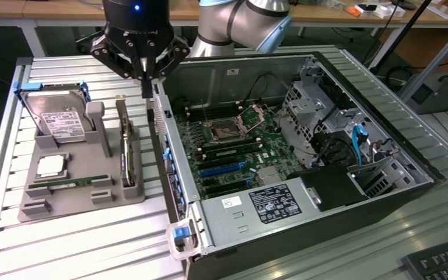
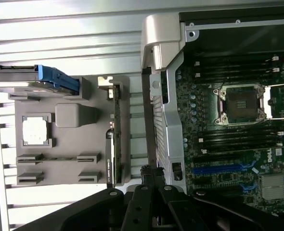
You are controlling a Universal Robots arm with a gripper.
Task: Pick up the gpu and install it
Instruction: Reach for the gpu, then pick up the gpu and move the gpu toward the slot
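The gpu [image 1: 128, 149] stands on edge in a slot of the grey holder [image 1: 60, 207] on the bench [image 1: 76, 251], with nothing touching it. The gripper [image 1: 147, 87], fingers pressed together and empty, hangs just beside the gpu's far end. It is above the gap between the holder and the open computer case [image 1: 208, 73].

Only a narrow gap lies between the upright gpu [image 1: 128, 146] in the grey holder [image 1: 72, 203] and the case wall [image 1: 168, 163]; above the expansion slots [image 1: 224, 170] the bay seems clear.
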